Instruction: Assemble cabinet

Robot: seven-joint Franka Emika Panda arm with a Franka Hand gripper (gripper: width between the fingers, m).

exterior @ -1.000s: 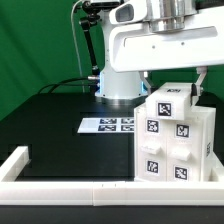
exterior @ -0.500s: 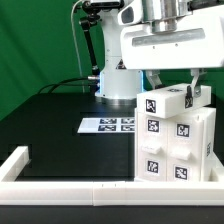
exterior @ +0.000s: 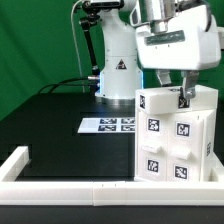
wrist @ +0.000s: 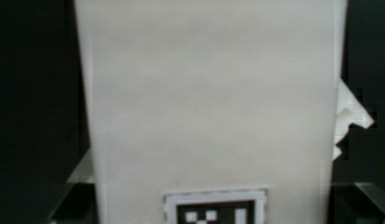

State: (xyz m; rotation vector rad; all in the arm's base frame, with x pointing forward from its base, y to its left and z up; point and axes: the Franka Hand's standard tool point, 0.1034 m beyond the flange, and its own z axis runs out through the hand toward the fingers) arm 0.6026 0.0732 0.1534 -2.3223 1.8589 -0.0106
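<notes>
The cabinet (exterior: 176, 140) is a tall white box with several black-and-white tags, standing at the exterior view's right on the black table. My gripper (exterior: 172, 92) reaches down from above and straddles the cabinet's white top piece (exterior: 160, 97), with one dark finger (exterior: 185, 97) at its right edge. The hand is turned at an angle. In the wrist view the white top piece (wrist: 203, 100) fills the space between the jaws, with a tag (wrist: 215, 205) near the gripper (wrist: 207, 190). The jaws appear shut on this piece.
The marker board (exterior: 108, 125) lies flat on the table to the left of the cabinet. A long white border rail (exterior: 70, 186) runs along the front edge and turns up at the left corner (exterior: 15, 157). The arm's base (exterior: 115, 75) stands behind.
The gripper has turned about its axis on the cabinet's top. The top piece's tag, visible earlier, still shows in the exterior view.
</notes>
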